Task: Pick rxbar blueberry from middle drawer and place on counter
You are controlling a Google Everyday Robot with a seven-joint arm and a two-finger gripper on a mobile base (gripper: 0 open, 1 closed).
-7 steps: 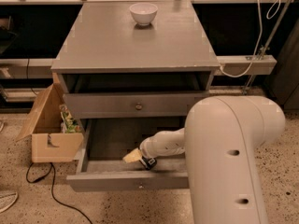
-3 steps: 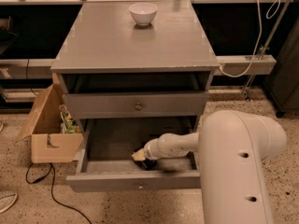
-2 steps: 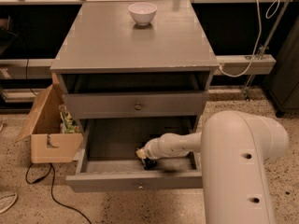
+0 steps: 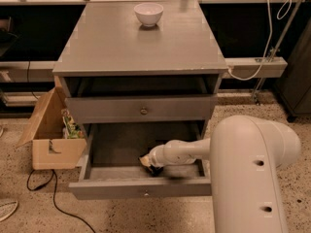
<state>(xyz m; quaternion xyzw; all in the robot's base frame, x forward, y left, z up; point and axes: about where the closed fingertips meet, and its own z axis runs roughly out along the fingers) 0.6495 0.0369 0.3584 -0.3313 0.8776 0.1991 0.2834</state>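
Rxbar blueberry [image 4: 156, 170], a small flat dark-wrapped bar, lies in the open grey wooden middle drawer [image 4: 112, 188], touching the white arm's gripper [image 4: 149, 161] just below the jaws. Its long axis is hidden, and I cannot tell the jaws' state. The matte-grey counter [image 4: 121, 42] sits well above.

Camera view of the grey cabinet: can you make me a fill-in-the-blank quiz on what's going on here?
1. The pincer is down inside the middle drawer, which is ____, not shut.
2. On the counter stands one ____ bowl.
3. The cardboard box lies toward the picture's ____ edge.
Missing words: open; white; left.
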